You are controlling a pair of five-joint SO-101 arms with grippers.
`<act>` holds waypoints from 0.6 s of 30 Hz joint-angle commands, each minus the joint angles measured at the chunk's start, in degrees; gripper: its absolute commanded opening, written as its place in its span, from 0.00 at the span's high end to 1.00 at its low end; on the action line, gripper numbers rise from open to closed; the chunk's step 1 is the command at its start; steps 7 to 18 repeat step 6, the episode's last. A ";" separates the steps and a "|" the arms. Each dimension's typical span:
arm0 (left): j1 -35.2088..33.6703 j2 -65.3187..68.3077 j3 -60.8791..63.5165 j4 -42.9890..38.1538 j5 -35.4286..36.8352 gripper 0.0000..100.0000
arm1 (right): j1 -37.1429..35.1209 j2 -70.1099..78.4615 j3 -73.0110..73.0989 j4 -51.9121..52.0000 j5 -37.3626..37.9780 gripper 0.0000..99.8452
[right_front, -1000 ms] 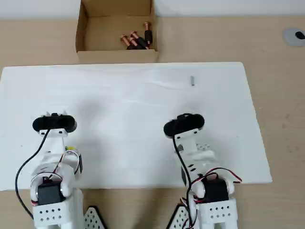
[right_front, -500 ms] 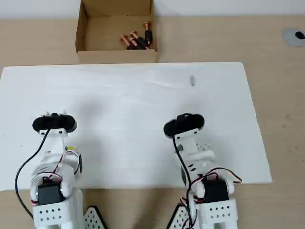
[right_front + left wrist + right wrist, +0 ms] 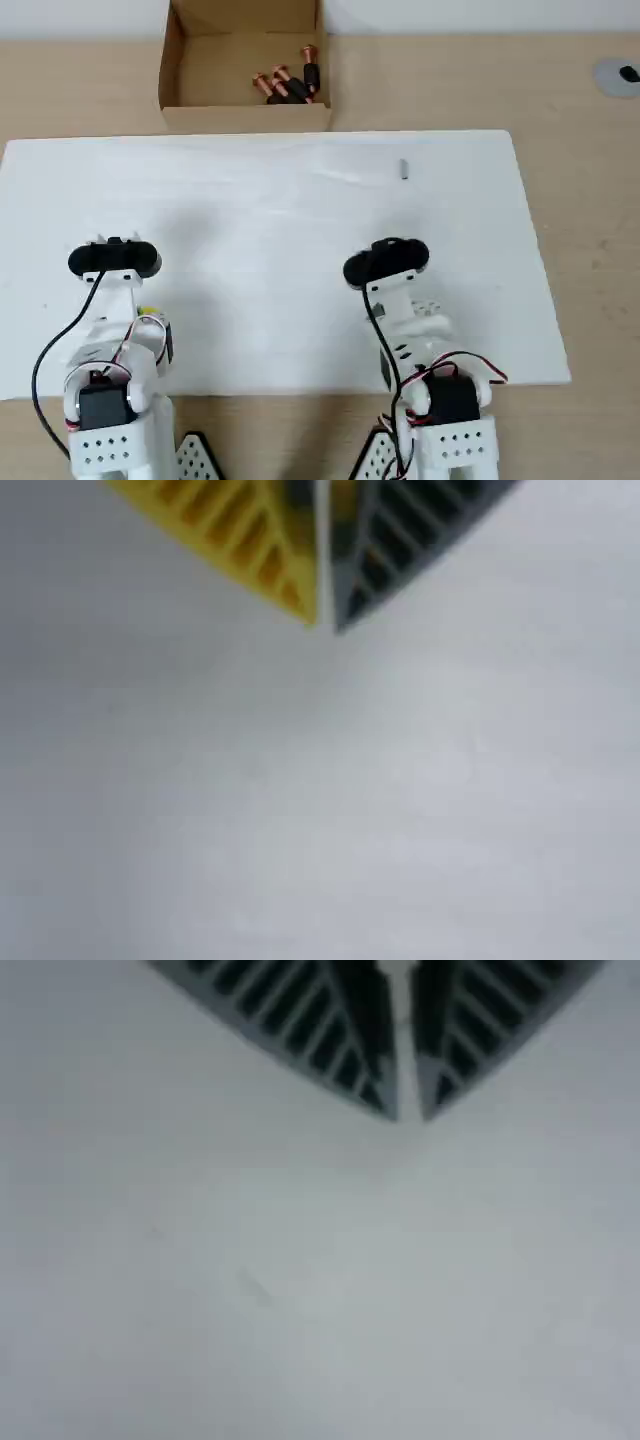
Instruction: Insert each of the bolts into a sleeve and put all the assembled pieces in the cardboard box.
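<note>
The cardboard box (image 3: 180, 70) stands at the far edge of the table, left of centre, with several copper bolts in black sleeves (image 3: 288, 84) lying in its right half. Both arms are folded back at the near edge of the white mat (image 3: 260, 200). My left gripper (image 3: 324, 620) points down at the bare mat, its yellow and dark jaws closed together with nothing between them. My right gripper (image 3: 405, 1112) hangs over the mat the same way, shut and holding nothing. In the high view the left arm (image 3: 113, 258) is at the near left and the right arm (image 3: 387, 262) near centre-right.
A small grey mark or piece (image 3: 404, 170) lies on the mat toward the far right. A round grey fitting (image 3: 618, 76) sits on the wooden table at the far right. Bare wood surrounds the mat.
</note>
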 commanded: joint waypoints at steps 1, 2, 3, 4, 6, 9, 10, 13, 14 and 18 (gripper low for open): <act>-0.79 -0.48 -0.26 -1.05 0.09 0.99 | 0.75 -6.73 0.04 -0.97 0.53 0.99; -0.79 -0.48 -0.26 -1.05 0.09 0.99 | 0.75 -6.73 0.04 -0.97 0.53 0.99; -0.79 -0.48 -0.26 -1.05 0.09 0.99 | 0.75 -6.73 0.04 -0.97 0.53 0.99; -0.79 -0.48 -0.26 -1.05 0.09 0.99 | 0.75 -6.73 0.04 -0.97 0.53 0.99; -0.79 -0.48 -0.26 -1.05 0.09 0.99 | 0.75 -6.73 0.04 -0.97 0.53 0.99; -0.79 -0.48 -0.26 -1.05 0.09 0.99 | 0.75 -6.73 0.04 -0.97 0.53 0.99; -0.79 -0.48 -0.26 -1.05 0.09 0.99 | 0.75 -6.73 0.04 -0.97 0.53 0.99; -0.79 -0.48 -0.26 -1.05 0.09 0.99 | 0.75 -6.73 0.04 -0.97 0.53 0.99; -0.79 -0.48 -0.26 -1.05 0.09 0.99 | 0.75 -6.73 0.04 -0.97 0.53 0.99; -0.79 -0.48 -0.26 -1.05 0.09 0.99 | 0.75 -6.73 0.04 -0.97 0.53 0.99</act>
